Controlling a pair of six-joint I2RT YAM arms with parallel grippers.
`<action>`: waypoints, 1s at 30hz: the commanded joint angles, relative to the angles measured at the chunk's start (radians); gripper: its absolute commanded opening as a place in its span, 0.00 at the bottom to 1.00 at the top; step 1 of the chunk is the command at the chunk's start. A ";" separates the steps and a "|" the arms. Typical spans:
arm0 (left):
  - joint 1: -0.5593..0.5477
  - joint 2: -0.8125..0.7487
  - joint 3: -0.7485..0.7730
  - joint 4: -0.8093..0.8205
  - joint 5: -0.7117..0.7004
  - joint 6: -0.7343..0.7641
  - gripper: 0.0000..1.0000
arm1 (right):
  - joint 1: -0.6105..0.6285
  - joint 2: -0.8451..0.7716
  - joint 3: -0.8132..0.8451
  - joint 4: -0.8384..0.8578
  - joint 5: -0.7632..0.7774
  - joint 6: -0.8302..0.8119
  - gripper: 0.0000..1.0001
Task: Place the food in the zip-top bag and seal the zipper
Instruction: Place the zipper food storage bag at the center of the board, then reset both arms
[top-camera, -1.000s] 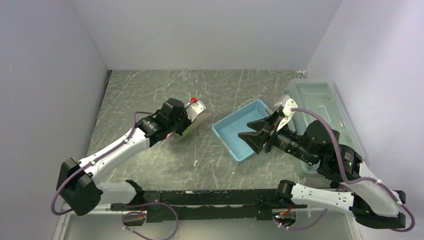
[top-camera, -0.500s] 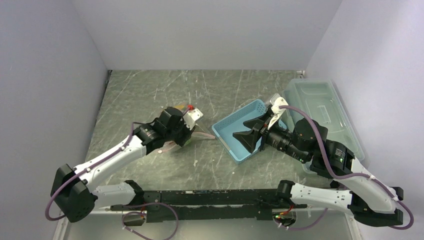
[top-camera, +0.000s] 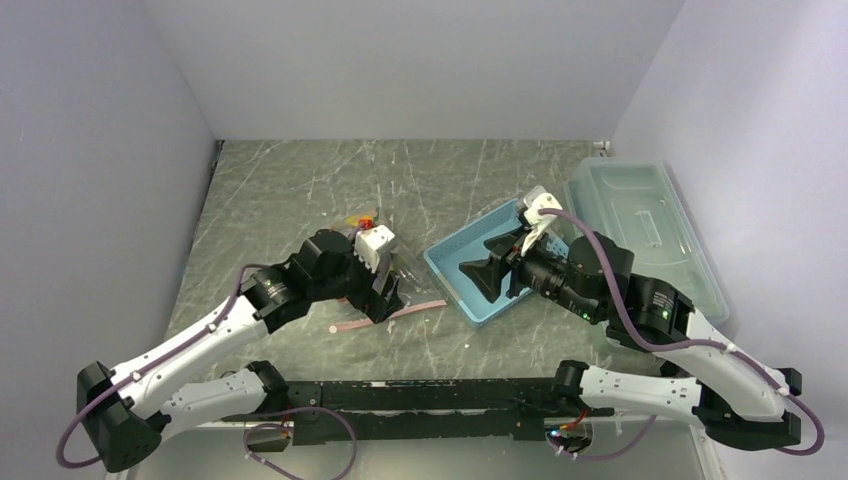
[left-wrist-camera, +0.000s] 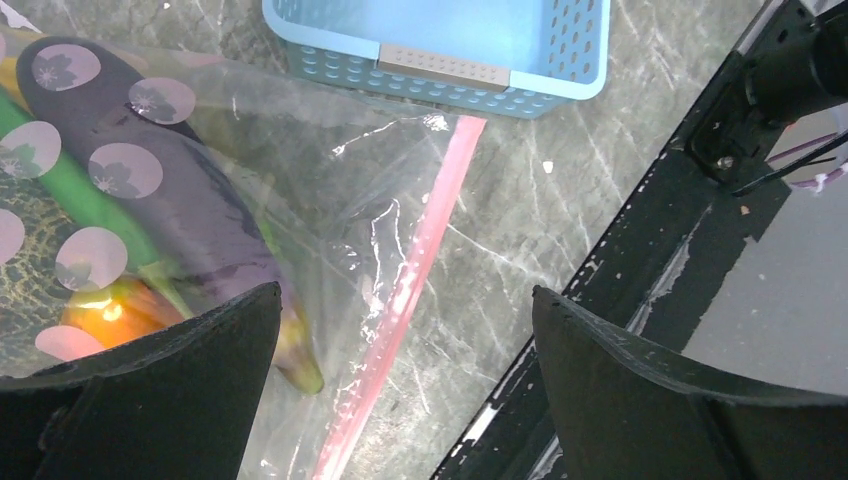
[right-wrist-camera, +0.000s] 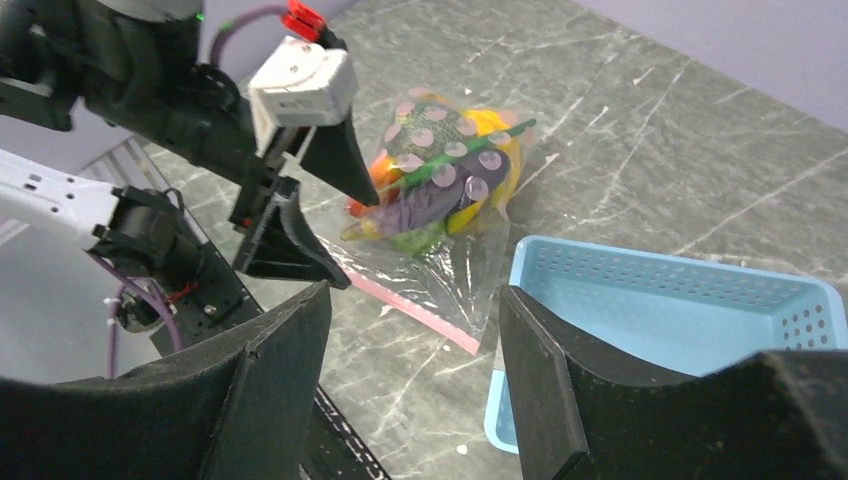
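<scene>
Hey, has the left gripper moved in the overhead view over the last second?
Yes. The left gripper has come toward the near edge of the table: it was farther back than the left corner of the blue basket, and now sits nearer than it.

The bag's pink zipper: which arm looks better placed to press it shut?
Left, probably. The left gripper hangs open directly over the zipper of the zip-top bag. The right gripper, also open, hovers over the light-blue basket, off to the side.

Clear crinkly bag (right-wrist-camera: 452, 262) lying flat just left of the blue basket (right-wrist-camera: 650, 290), purple eggplant (left-wrist-camera: 170, 190), green pod (left-wrist-camera: 75, 190), orange carrot (left-wrist-camera: 105, 310) and yellow banana (right-wrist-camera: 490, 125) bunched inside, pink zipper (left-wrist-camera: 412, 280) straight along the mouth nearest the table's front edge.
</scene>
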 joint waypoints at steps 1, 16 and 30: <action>-0.011 -0.044 0.029 -0.002 -0.002 -0.075 1.00 | -0.003 0.008 -0.012 0.030 0.045 -0.027 0.67; -0.008 -0.014 0.264 -0.182 -0.259 -0.085 1.00 | -0.010 0.053 -0.023 0.026 0.076 -0.041 0.73; 0.036 0.159 0.594 -0.372 -0.226 0.028 1.00 | -0.174 0.224 -0.007 0.052 -0.048 -0.092 0.77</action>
